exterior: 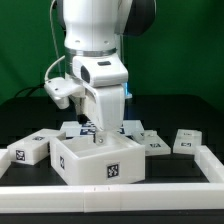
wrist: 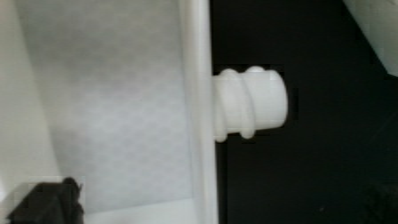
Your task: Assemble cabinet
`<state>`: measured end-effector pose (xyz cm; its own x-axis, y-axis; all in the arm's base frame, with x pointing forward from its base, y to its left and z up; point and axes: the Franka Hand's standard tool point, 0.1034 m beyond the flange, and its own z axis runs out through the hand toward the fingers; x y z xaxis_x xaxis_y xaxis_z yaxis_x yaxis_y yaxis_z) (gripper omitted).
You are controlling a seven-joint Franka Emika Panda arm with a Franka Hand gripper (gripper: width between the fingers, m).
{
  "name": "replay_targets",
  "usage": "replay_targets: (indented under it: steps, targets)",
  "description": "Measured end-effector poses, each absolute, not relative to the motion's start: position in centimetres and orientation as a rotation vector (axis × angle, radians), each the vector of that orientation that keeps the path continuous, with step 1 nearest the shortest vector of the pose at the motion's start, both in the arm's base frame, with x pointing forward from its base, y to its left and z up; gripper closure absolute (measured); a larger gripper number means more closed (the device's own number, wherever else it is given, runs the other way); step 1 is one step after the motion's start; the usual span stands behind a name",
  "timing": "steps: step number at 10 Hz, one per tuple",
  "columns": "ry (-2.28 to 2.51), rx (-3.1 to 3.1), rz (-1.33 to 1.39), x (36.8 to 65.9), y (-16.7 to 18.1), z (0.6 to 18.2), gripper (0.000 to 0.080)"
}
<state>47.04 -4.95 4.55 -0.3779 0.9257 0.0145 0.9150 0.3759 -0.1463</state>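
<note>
- Your cabinet (exterior: pixel 98 163) stands on the bench (exterior: pixel 20 118), one square tag (exterior: pixel 112 169) facing the exterior camera.
- Jaws at the cabinet's top: open.

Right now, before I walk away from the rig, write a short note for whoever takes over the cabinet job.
Jaws: down at the top of the cabinet; they are open.
Parts: the cabinet stands at the front middle of the table. The left block lies loose on the exterior view's left, and two more blocks lie loose on its right.
Wrist view: a ribbed peg sticks out from a white wall.
Done: the box body is standing.
Left: all three loose blocks are not yet fitted.
</note>
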Motion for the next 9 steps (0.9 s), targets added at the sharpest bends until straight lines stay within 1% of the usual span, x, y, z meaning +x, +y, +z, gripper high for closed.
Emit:
replay_targets:
  steps: [2, 5, 7, 9]
  targets:
    - [-2.511, -1.689, 0.182, 46.5, -4.9, 3.8, 0.0003]
    - [-2.502, -1.683, 0.189, 46.0, -4.8, 3.3, 0.0003]
    - [-2.489, -1.675, 0.196, 45.8, -4.7, 2.5, 0.0003]
    - [-2.484, -1.68, 0.198, 45.8, -4.7, 2.4, 0.0003]
